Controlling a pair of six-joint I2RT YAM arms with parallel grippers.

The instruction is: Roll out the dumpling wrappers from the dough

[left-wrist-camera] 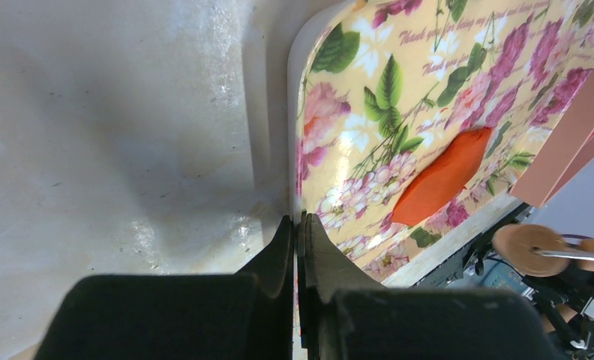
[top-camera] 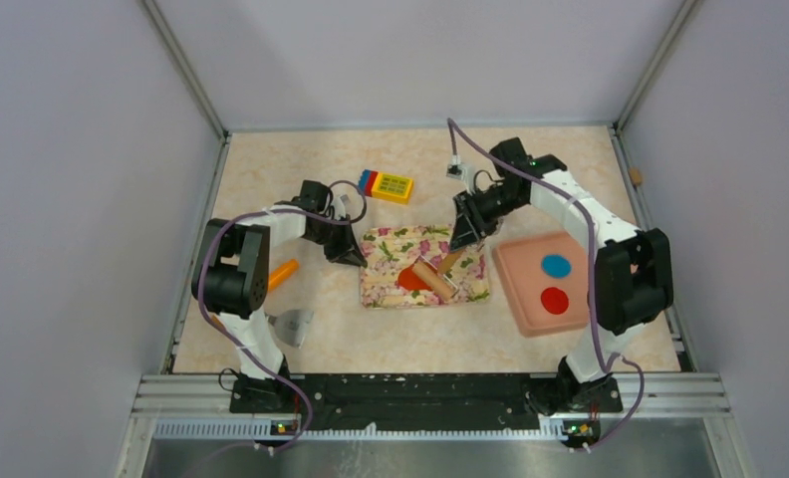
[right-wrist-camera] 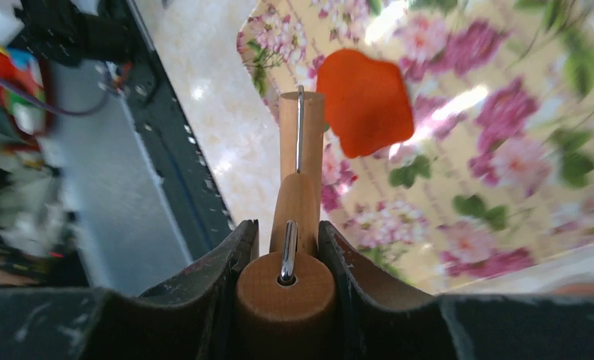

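Observation:
The red-orange dough [top-camera: 411, 278] lies flattened on a floral board [top-camera: 391, 249]. My right gripper [top-camera: 457, 251] is shut on the handle of a wooden rolling pin [top-camera: 434, 276], whose roller is in the air above the board. In the right wrist view the handle [right-wrist-camera: 285, 296] sits between the jaws of the right gripper [right-wrist-camera: 286, 232], with the dough [right-wrist-camera: 365, 101] just ahead. My left gripper [top-camera: 347, 251] is shut, its tips at the board's left edge [left-wrist-camera: 295, 150], apart from the dough [left-wrist-camera: 444, 176]. A round red dumpling wrapper [top-camera: 554, 300] lies on a pink tray [top-camera: 520, 299].
A blue disc [top-camera: 556, 265] also lies on the tray. An orange carrot toy [top-camera: 283, 272] and a metal scraper [top-camera: 293, 324] lie left of the board. A yellow, blue and red block [top-camera: 387, 185] sits behind it. Walls enclose the table on three sides.

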